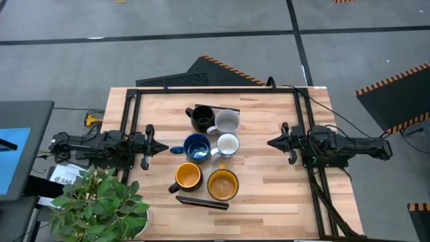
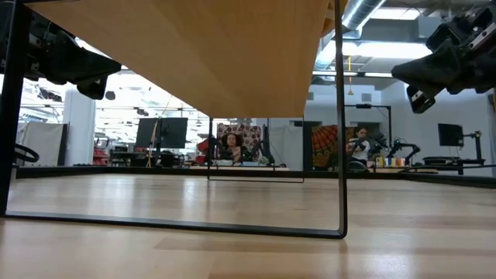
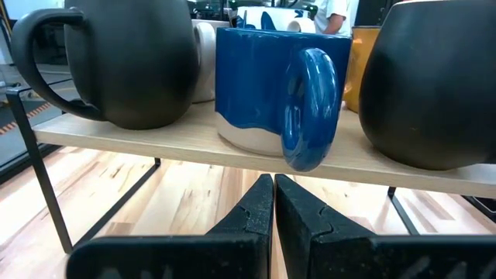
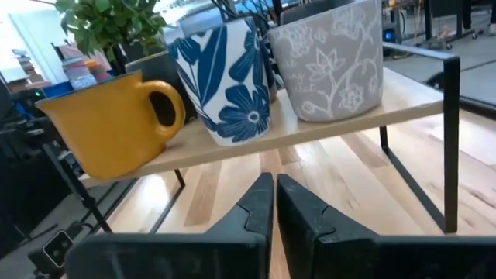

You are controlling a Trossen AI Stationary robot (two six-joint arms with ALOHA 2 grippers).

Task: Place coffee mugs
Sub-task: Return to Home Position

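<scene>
Between left pincer (image 1: 164, 147) and right pincer (image 1: 269, 142), six mugs (image 1: 197, 146) crowd the shelf (image 3: 116, 139).

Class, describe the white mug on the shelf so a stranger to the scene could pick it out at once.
Find the raised wooden shelf, where six mugs stand in two rows. The white mug stands in the row nearer the right hand, between a pale grey mug and a yellow mug. It alone bears large dark blue flowers.

Leafy plant (image 1: 101, 202) at table (image 1: 269, 195) corner; person (image 2: 231, 146) in room beyond.
</scene>
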